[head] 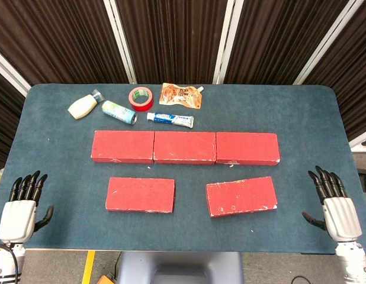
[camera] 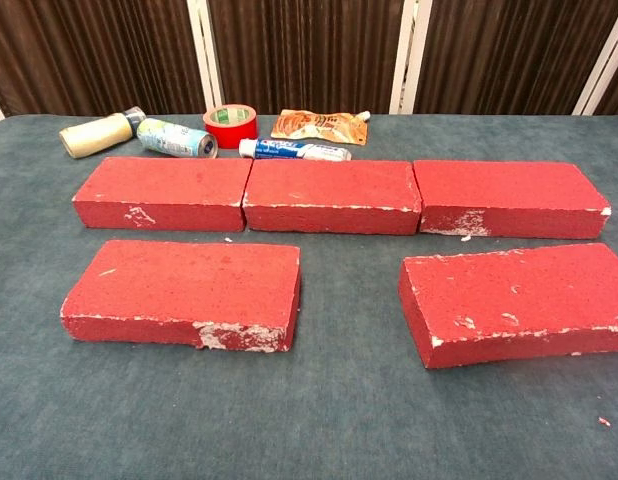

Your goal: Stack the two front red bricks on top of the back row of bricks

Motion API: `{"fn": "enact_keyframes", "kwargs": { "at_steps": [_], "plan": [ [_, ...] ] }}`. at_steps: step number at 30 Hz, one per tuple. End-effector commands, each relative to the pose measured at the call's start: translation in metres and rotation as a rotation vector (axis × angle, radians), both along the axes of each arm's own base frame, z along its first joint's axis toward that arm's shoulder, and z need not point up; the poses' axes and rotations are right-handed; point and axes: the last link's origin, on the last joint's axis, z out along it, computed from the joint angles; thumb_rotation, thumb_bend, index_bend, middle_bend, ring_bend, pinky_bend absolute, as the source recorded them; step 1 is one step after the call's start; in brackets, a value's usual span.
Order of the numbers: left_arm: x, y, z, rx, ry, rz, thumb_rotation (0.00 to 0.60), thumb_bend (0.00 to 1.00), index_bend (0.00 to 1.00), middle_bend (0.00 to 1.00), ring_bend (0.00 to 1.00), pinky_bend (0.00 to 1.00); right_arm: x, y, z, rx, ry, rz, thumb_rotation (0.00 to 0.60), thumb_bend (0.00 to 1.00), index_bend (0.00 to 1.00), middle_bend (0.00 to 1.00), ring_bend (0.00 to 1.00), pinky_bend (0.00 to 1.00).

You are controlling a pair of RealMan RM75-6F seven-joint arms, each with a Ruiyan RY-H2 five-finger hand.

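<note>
Blue-carpeted table (head: 64, 177): left hand (head: 20, 207) hovers empty, fingers spread, at the near edge. Front left brick (head: 140, 194) and front right brick (head: 241, 196) lie before the back row of bricks (head: 185, 147). Labels are unreadable. Right hand (head: 334, 204) likewise spread.

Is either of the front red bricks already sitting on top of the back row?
No, the front left brick and front right brick both lie flat on the table, apart from the back row.
</note>
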Motion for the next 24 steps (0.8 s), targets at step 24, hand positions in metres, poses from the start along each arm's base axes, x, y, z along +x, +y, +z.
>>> {"fn": "enact_keyframes", "kwargs": {
  "at_steps": [24],
  "plan": [
    [0.005, 0.009, 0.007, -0.067, -0.017, 0.042, 0.600, 0.22, 0.00, 0.00, 0.00, 0.01, 0.012, -0.014, -0.006, 0.039, 0.007, 0.007, 0.600, 0.00, 0.00, 0.04, 0.01, 0.00]
  ]
}}
